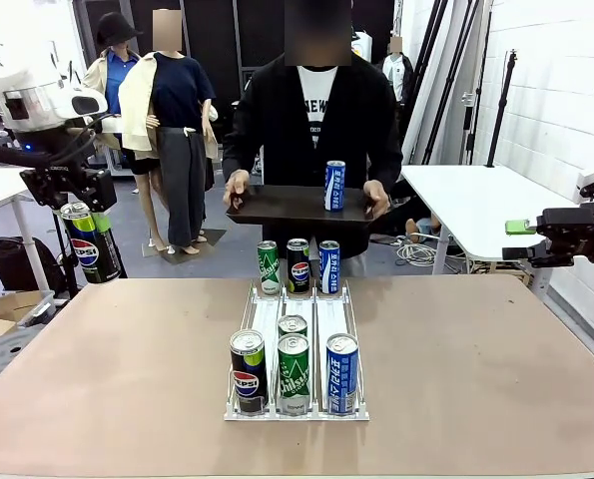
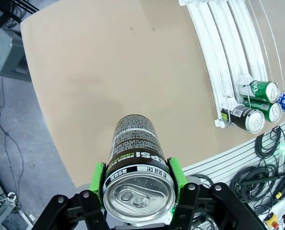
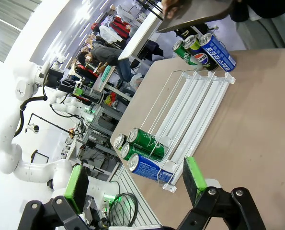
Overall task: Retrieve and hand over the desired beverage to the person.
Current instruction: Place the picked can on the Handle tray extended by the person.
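Note:
My left gripper (image 1: 80, 212) is shut on a black Pepsi can (image 1: 89, 247), held in the air beyond the table's far left corner. In the left wrist view the can (image 2: 135, 143) sits between the green pads (image 2: 99, 184), its top facing the camera. The person (image 1: 316, 110) stands at the far side holding a dark tray (image 1: 277, 207) with a blue can (image 1: 334, 186) upright on it. At the right edge my right gripper (image 1: 517, 240) is open with nothing in it, and the right wrist view shows its fingers (image 3: 194, 181) spread wide.
A white rack (image 1: 267, 319) lies mid-table, with three cans (image 1: 297, 265) at its far end and several cans (image 1: 294, 374) at its near end. The rack (image 3: 190, 96) also appears in the right wrist view. White side tables flank the scene.

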